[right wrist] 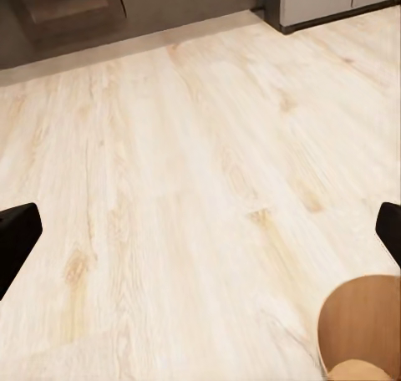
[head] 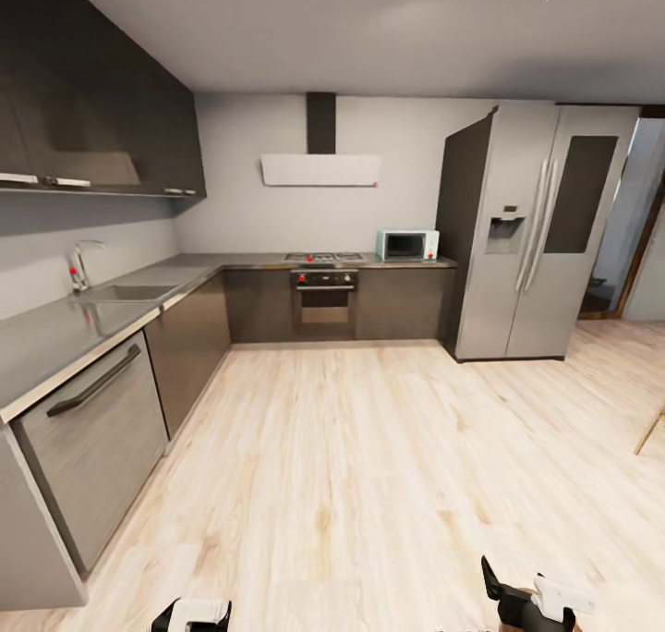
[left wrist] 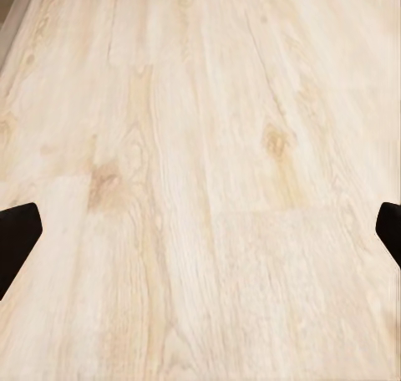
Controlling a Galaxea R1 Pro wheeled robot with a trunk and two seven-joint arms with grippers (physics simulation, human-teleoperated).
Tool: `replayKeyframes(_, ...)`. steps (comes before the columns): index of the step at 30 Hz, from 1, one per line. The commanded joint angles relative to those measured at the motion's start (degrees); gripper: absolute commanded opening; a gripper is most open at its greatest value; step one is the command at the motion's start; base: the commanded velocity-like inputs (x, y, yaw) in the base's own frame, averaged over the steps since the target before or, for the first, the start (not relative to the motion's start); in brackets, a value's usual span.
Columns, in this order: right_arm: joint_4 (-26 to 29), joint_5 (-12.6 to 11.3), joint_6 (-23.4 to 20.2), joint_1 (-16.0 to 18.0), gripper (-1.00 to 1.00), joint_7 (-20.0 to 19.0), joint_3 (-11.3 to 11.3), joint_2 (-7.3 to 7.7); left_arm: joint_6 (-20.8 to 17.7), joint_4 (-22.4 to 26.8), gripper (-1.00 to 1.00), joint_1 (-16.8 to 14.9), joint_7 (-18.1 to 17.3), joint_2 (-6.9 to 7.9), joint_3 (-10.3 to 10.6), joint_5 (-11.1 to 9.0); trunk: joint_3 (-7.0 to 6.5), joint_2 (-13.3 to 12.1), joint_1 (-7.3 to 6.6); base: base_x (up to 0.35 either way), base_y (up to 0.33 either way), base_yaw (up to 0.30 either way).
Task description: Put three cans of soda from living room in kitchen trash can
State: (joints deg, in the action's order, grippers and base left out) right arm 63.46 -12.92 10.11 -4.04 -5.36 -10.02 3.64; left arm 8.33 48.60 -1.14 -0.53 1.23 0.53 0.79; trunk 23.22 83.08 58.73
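You are looking into a kitchen from the head camera, with a pale wood plank floor (head: pixel 369 466) stretching from near you to the far cabinets. Along the left side a grey countertop (head: pixel 55 336) is running toward the far corner, carrying a sink (head: pixel 125 293) with a faucet (head: pixel 81 264) and, below it nearer to you, a steel-fronted dishwasher (head: pixel 92 447) with a dark handle. Dark upper cabinets (head: pixel 92 105) are hanging above that counter. On the far wall an oven (head: pixel 323 299) is sitting under a gas hob (head: pixel 323 257), a white range hood (head: pixel 320 169) is mounted above, and a mint-coloured microwave (head: pixel 406 244) is standing on the counter just to the right. To the far right a tall silver fridge (head: pixel 540 235) is standing, with a doorway (head: pixel 633 225) beyond it.

Both arms are hanging low at the near edge of the head view. Your left gripper (left wrist: pixel 200 231) is pointing down at bare planks, its two dark fingertips (left wrist: pixel 17 239) sitting at the opposite edges of its wrist view, so the claw is spread wide with nothing between. Your right gripper (right wrist: pixel 200 231) is also spread wide and empty, aimed across the floor toward the base of the far cabinets. In the right wrist view, an orange-brown curved surface (right wrist: pixel 363 322) is showing at one corner near the gripper; it looks like the inner wall of the tash can, but you cannot tell for sure.
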Motion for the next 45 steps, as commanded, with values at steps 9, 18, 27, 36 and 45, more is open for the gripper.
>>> replayKeyframes(9, 0.0, 0.0, -0.1, 0.0, 1.00, 0.0, 0.0, 0.03, 0.0, 0.0, 1.00, 0.0, 0.0, 0.00, 0.0, 0.0, -0.45, 0.0, 0.00, 0.000, 0.000, -0.239)
replayKeyframes(18, 0.0, 0.0, 0.0, 0.0, 1.00, 0.0, 0.0, 0.17, 0.0, 0.0, 1.00, 0.0, 0.0, 0.00, 0.0, 0.0, -0.90, 0.0, 0.00, 0.000, 0.000, -0.237)
replayKeyframes(27, 0.0, 0.0, 0.0, 0.0, 1.00, -0.1, -0.1, 0.23, 0.0, 0.0, 1.00, 0.0, 0.0, 0.00, 0.0, 0.0, -1.36, 0.0, 0.00, 0.000, 0.000, -0.235)
replayKeyframes(36, 0.0, 0.0, 0.0, 0.0, 1.00, -0.2, -0.1, 0.29, 0.0, 0.0, 1.00, 0.0, 0.0, 0.00, 0.0, 0.0, -1.81, 0.0, 0.00, 0.000, 0.000, -0.234)
replayKeyframes(45, 0.1, 0.1, 0.6, 0.0, 1.00, -0.4, -0.1, -0.07, 0.0, 0.0, 1.00, 0.0, 0.0, 0.00, 0.0, 0.0, -2.12, 0.0, 0.00, 0.000, 0.000, -0.137)
